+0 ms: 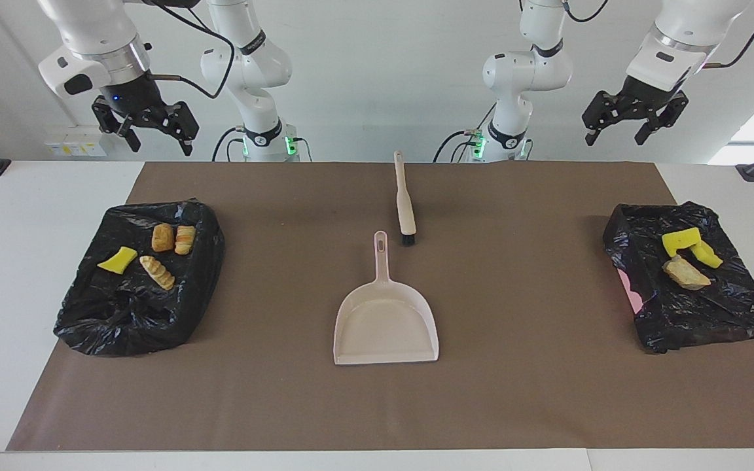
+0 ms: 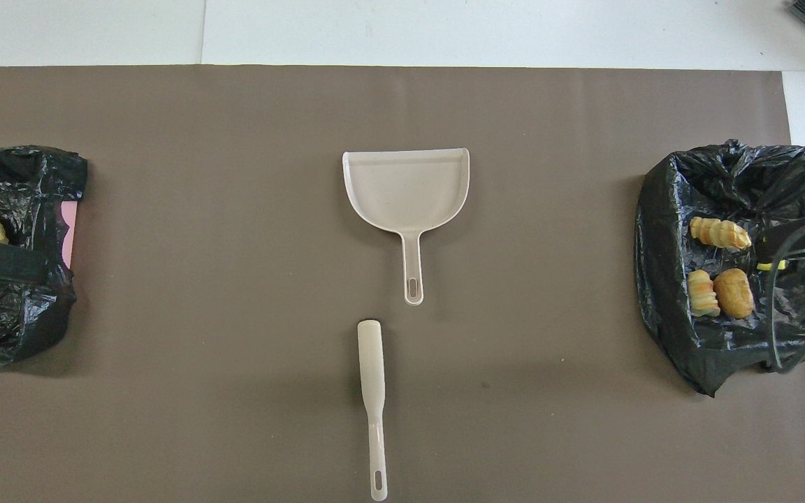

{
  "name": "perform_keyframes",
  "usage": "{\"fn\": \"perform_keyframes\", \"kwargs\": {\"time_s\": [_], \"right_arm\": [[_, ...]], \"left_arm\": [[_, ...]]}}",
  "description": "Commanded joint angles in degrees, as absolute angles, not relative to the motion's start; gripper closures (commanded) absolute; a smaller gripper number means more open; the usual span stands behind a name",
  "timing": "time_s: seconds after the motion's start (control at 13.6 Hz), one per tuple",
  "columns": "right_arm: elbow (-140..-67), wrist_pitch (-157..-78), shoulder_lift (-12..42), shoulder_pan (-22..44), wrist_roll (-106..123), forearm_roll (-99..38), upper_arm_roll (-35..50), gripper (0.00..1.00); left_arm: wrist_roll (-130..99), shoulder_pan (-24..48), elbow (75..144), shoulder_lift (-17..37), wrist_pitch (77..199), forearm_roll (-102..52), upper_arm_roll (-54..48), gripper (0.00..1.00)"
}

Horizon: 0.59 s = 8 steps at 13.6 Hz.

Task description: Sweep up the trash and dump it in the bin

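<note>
Brown mat (image 1: 514,392) over white table (image 1: 30,216); power strip (image 1: 76,145) at wall.

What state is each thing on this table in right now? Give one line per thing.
Dustpan: empty, flat on the mat.
Brush: lying flat, nearer the robots than the dustpan, untouched.
Bin at right arm's end: holds four trash lumps.
Bin at left arm's end: holds three trash lumps.
Left tool: raised, open, empty.
Right tool: raised, open, empty.
</note>
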<state>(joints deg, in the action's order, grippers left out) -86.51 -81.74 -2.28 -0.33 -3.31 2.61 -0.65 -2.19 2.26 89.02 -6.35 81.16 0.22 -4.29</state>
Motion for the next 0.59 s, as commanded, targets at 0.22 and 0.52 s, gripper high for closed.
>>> {"fn": "perform_keyframes", "kwargs": {"time_s": [0.22,0.52], "right_arm": [[-88.07,-82.35,-3.6,-0.26,-2.46,1.58,-1.05,0.0],[-88.07,-82.09,-3.6,-0.79,-2.46,1.67,-1.32,0.0]], "left_arm": [[-2.37,1.85,90.09,-7.82,82.18,0.7,-4.57,0.0],[-1.94,1.67,91.13,-8.17,85.41,0.35,-4.31,0.0]]}}
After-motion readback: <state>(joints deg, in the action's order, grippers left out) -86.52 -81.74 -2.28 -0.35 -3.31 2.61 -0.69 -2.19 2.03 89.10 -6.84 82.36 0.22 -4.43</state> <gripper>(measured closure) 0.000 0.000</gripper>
